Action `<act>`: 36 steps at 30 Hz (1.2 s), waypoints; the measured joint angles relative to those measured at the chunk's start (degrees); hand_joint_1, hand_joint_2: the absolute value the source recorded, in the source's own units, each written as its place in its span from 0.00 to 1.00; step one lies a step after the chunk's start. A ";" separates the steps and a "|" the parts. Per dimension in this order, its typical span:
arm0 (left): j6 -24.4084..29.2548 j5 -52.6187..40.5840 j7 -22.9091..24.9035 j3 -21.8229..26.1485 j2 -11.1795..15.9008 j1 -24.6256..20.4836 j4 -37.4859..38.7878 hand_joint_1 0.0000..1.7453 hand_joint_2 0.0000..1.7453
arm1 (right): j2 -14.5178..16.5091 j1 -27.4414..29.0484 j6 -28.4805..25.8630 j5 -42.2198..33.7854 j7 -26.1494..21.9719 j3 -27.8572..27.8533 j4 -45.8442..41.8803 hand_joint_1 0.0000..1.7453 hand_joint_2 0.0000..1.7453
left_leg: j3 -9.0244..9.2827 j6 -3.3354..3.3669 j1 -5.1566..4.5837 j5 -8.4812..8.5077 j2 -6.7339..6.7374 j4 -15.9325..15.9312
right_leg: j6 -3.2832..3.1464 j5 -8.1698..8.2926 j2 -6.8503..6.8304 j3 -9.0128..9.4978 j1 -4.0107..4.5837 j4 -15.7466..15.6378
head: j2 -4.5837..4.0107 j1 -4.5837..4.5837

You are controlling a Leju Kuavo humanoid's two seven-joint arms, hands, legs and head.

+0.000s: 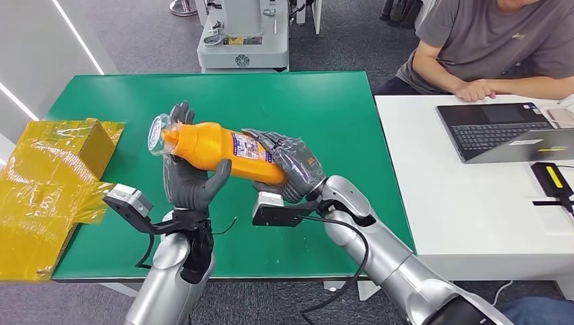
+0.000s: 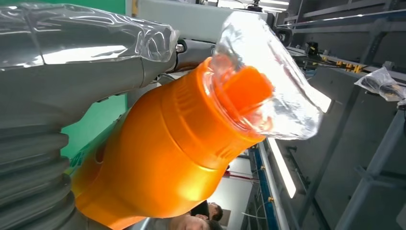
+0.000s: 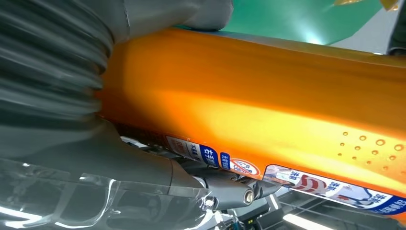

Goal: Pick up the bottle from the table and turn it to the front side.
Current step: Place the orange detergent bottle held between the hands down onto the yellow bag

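An orange bottle (image 1: 220, 149) with a clear cap (image 1: 158, 134) hangs on its side above the green table (image 1: 325, 108), cap toward the left. My right hand (image 1: 292, 169) grips its base end, fingers wrapped over the label. My left hand (image 1: 186, 177) cradles the neck end from below, thumb against the body and fingers up behind the cap. The left wrist view looks along the orange bottle (image 2: 172, 153) to its clear cap (image 2: 268, 81). Close up in the right wrist view are the bottle's body (image 3: 258, 100) and printed label (image 3: 316, 184).
Crumpled yellow plastic over a box (image 1: 47, 176) covers the table's left edge. A white desk (image 1: 460, 203) with a laptop (image 1: 504, 128) adjoins on the right, where a person (image 1: 494, 47) sits. A grey machine (image 1: 244, 34) stands beyond the far edge.
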 joint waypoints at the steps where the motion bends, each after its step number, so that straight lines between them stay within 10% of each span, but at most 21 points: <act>1: -0.03 0.14 0.00 -0.05 -0.05 -0.09 0.14 0.00 1.00 | 0.13 0.00 -0.52 -0.12 -0.15 0.00 0.04 1.00 1.00 | 0.00 0.00 0.00 0.00 0.00 0.00 | 0.00 0.00 0.00 0.00 0.00 0.00 | 0.00 0.00; 27: -0.67 0.26 -0.45 -0.32 -1.07 -0.94 2.82 0.00 1.00 | 1.75 0.47 -3.59 -0.43 -0.69 -0.42 2.18 1.00 1.00 | 0.00 0.00 0.00 0.00 0.00 0.00 | 0.00 0.00 0.00 0.00 0.00 0.00 | 0.01 -0.01; 31: -0.48 0.93 -1.59 -0.30 -1.13 -0.93 2.86 0.95 1.00 | 1.79 0.56 -3.32 -0.40 -0.69 -0.44 2.28 1.00 1.00 | 0.00 0.00 0.00 0.00 0.00 0.00 | 0.00 0.00 0.00 0.00 0.00 0.00 | 0.00 -0.01; 36: -0.20 2.73 -2.58 0.07 -1.52 -0.88 2.86 0.97 1.00 | 1.79 0.71 -2.86 0.34 -0.31 -0.49 2.68 1.00 1.00 | 0.00 0.00 0.00 0.00 0.00 0.00 | 0.00 0.00 0.00 0.00 0.00 0.00 | 0.00 0.00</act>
